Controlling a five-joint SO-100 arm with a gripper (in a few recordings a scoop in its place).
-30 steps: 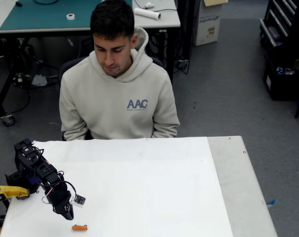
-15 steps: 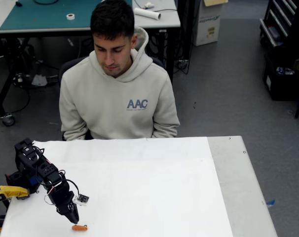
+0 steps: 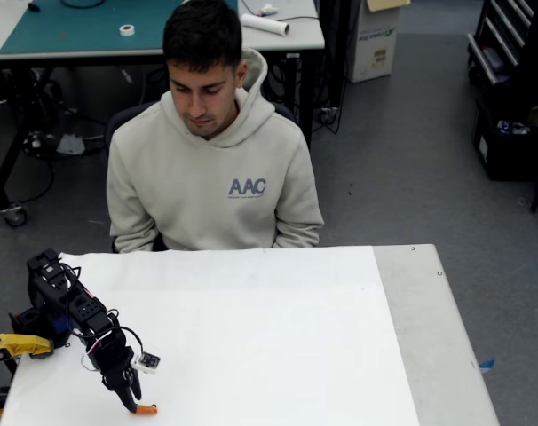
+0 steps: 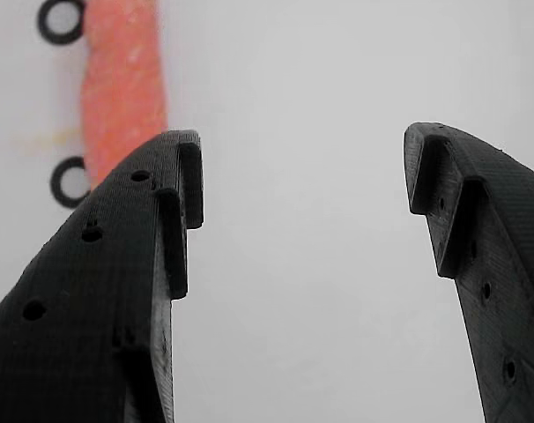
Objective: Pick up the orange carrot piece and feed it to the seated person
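Gripper [image 4: 302,176] released, jaws spread over the white table [image 3: 278,337]. Orange carrot piece [image 4: 122,84] sits upper left in the wrist view, apparently outside the left finger. Recommend shifting sideways to straddle it before clenching.

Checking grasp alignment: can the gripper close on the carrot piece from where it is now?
Probably not. The gripper is open, but the carrot piece lies outside the left finger in the wrist view, not between the fingers. Needs a sideways shift.
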